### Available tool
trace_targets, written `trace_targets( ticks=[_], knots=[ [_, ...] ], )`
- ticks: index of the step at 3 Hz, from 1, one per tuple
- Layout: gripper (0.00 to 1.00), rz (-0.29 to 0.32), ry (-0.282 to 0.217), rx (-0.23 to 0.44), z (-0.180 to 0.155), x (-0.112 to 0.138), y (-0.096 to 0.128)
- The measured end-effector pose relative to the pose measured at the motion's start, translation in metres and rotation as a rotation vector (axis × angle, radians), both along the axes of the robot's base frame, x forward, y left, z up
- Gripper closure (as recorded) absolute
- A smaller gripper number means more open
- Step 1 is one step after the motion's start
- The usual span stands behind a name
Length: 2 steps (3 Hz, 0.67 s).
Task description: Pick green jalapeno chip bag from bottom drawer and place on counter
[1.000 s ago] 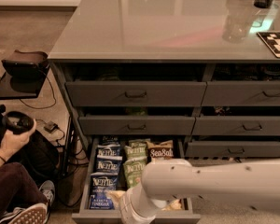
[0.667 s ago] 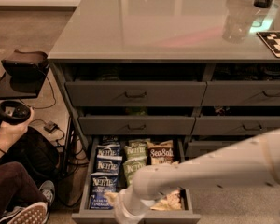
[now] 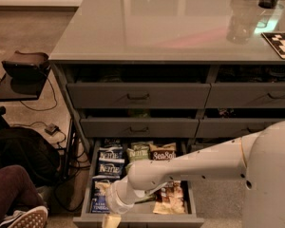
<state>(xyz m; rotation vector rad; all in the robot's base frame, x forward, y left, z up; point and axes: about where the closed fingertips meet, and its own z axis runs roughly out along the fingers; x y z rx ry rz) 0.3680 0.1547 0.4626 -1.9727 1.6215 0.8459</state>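
The bottom drawer (image 3: pixel 137 219) stands pulled open at the foot of the cabinet. An olive-green jalapeno chip bag (image 3: pixel 139 152) lies at the back middle of it, between dark blue Kettle bags (image 3: pixel 110 161) on the left and a tan Sea Salt bag (image 3: pixel 162 152) on the right. My arm reaches in from the right, across the drawer's middle. My gripper (image 3: pixel 111 220) is at the drawer's front left, at the frame's bottom edge. The arm hides the drawer's middle row. The pale-grey counter (image 3: pixel 156 23) tops the cabinet.
Two higher grey drawers (image 3: pixel 137 96) stand slightly open above. A glass (image 3: pixel 239 23) and a checkered marker board (image 3: pixel 281 42) sit on the counter at the right. A person's leg and shoe (image 3: pixel 19 213), a black bag (image 3: pixel 23 151), cables and a low side table (image 3: pixel 23 75) are to the left.
My arm has lowered its gripper, uncovering more of the drawer's right side. The wrist and gripper have shifted a little left along the drawer's front. The bags have not moved.
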Motion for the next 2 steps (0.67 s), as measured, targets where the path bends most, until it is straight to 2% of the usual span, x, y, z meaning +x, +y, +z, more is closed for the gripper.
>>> trace_targets(
  ticks=[1, 2],
  knots=[
    [0.0, 0.0, 0.0, 0.0, 0.0, 0.0, 0.0],
    [0.0, -0.05, -0.035, -0.008, 0.006, 0.013, -0.014]
  ],
)
